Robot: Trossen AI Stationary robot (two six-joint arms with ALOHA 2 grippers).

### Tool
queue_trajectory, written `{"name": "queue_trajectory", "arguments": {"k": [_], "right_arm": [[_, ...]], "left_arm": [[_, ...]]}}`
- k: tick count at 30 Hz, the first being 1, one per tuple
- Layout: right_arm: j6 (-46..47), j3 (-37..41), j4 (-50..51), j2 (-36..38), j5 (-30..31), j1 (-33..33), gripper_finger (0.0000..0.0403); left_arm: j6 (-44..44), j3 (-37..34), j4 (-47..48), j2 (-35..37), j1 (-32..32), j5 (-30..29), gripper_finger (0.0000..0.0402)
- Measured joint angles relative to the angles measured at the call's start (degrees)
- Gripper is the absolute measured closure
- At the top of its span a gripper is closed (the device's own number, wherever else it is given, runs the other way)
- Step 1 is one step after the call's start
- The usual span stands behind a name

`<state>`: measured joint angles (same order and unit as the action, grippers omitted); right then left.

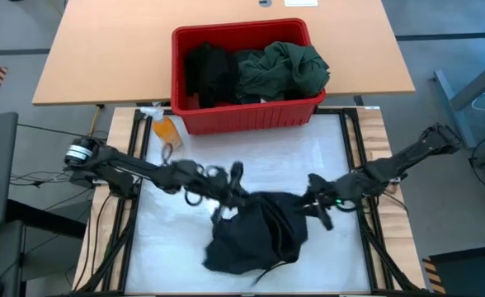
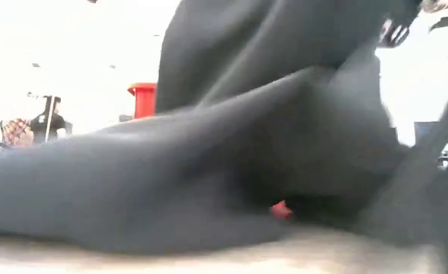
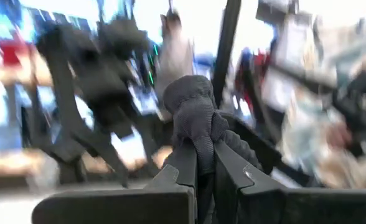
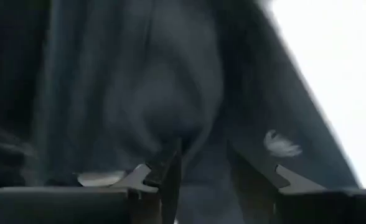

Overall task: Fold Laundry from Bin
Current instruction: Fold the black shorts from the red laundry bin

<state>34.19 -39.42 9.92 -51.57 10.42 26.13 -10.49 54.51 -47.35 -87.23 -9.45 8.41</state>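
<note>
Black garment (image 1: 255, 235) held up over white tabletop (image 1: 325, 161)

Two slim dark jointed arms. The left arm (image 1: 135, 169) has a silver-and-black motor cap at its base; the right arm (image 1: 407, 157) shows a small green light near its wrist.

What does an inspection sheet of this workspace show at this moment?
Surface: white work mat, bare behind the garment; tan table beyond.
Job's things: black garment held up over the mat; red bin holds a dark green shirt and black clothes.
Clutter: orange spray bottle beside the bin.
Grippers: left gripper shut on a fold of the black garment; right gripper open against the garment.
Cables: black leads left of the mat.
Surroundings: grey floor; room behind too blurred to tell.
</note>
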Motion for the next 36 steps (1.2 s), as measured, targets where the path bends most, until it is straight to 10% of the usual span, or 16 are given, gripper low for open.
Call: {"name": "queue_trajectory", "arguments": {"k": [9, 24, 36], "right_arm": [[-9.03, 0.00, -5.33, 8.12, 15.21, 10.97, 0.0274], [-38.72, -8.85, -2.32, 8.24, 16.86, 13.01, 0.0275], [-38.90, -23.00, 11.47, 3.50, 19.64, 12.85, 0.0215]], "left_arm": [[4.37, 9.41, 6.42, 6.88, 1.82, -0.49, 0.0399], [4.23, 22.98, 18.36, 8.99, 2.86, 1.94, 0.0394], [4.31, 24.45, 29.79, 14.88, 3.03, 0.99, 0.0394]]}}
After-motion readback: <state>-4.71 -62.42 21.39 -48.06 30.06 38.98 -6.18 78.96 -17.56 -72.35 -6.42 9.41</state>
